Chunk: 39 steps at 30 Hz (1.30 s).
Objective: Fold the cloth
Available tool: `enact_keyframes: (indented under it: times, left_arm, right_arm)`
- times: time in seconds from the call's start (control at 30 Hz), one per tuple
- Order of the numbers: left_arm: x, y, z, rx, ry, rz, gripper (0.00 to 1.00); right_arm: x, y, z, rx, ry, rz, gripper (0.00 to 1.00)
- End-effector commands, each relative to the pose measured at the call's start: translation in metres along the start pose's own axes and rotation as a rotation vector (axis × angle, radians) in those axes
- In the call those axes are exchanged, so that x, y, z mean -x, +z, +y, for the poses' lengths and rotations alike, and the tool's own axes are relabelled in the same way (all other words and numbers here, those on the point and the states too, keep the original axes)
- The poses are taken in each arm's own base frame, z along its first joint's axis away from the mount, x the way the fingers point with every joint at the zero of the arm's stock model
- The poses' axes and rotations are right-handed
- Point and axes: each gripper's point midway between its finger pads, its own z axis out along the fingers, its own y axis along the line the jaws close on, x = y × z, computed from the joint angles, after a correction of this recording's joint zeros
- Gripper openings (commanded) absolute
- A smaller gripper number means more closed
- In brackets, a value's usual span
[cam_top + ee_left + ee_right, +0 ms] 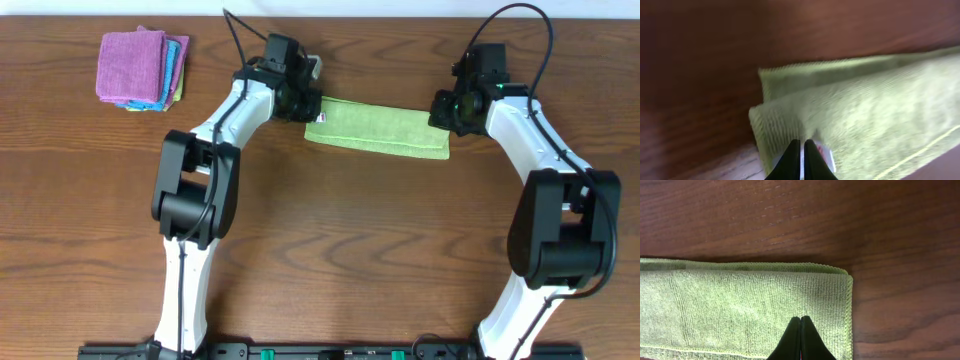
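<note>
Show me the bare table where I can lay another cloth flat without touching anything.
Widest free patch: the table between the left arm and right arm, from the cloth toward their bases. A smaller one lies between the stacked cloths and the left arm. Crowded: the cloth's ends, under the left gripper and right gripper.

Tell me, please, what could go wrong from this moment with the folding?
1. The left tool is shut at one end of the cloth, where the layers lie uneven; pulling may open the fold.
2. The right tool is shut over the other end, grip unclear; if it slips, the strip may skew.
</note>
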Motion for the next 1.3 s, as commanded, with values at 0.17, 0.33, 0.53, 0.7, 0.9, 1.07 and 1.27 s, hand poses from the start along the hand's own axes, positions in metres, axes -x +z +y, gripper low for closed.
enact_keyframes:
  times: [0.17,0.33,0.53,0.7,0.9,1.07,1.27]
  left_arm:
    - [-0.032,0.023,0.01,0.021,-0.049,0.106,0.06]
    - [-0.038,0.022,0.01,0.023,-0.058,0.129,0.05]
    - [-0.037,0.022,0.009,0.017,-0.058,0.128,0.06]
    - [-0.038,0.022,0.009,0.017,-0.058,0.13,0.06]
    - [-0.038,0.022,0.009,0.017,-0.059,0.13,0.06]
    - [-0.023,0.012,0.008,0.015,-0.05,0.091,0.06]
    - [0.057,-0.09,0.006,0.042,-0.031,-0.135,0.06]
  right_arm:
    - [-0.002,-0.004,-0.027,0.062,0.072,0.044,0.57]
    - [-0.002,-0.017,-0.047,0.271,0.122,0.063,0.82]
    - [-0.028,0.004,-0.038,0.425,0.172,0.162,0.75]
    - [-0.047,0.027,-0.031,0.427,0.178,0.235,0.73]
    - [-0.061,0.044,-0.016,0.432,0.166,0.282,0.54]
    - [-0.053,0.046,-0.016,0.425,0.157,0.249,0.01]
    - [-0.03,0.028,-0.052,0.285,0.197,0.238,0.01]
